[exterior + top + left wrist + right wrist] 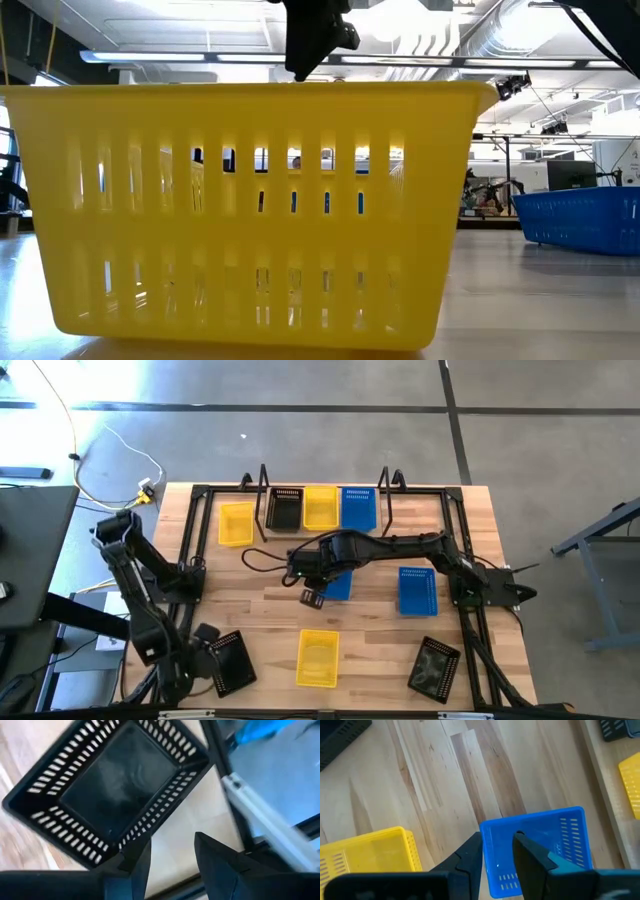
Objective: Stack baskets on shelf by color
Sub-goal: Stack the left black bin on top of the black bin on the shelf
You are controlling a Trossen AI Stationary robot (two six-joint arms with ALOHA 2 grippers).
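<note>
So we've got the right end effector out over the middle of the surface, and its fingers are partly open above a blue basket, not gripping it. In the high view that same blue basket sits just in front of the shelf, mostly tucked under the arm.

On the shelf board we count three baskets side by side: a black one, a yellow one and a blue one, touching or close to it. Another yellow basket lies just left of the shelf's end frame, off the board.

Second loose blue basket is on the right part of the surface, well apart from the one under the arm. A yellow basket sits near the front edge in the middle; it fills most of the low view. A black basket is tilted at the front right.

Left end effector is down at the front left corner, right beside another black basket. One finger touches or overlaps its wall, the other stands clear with bare surface between them, so it looks released, not gripping anything.
</note>
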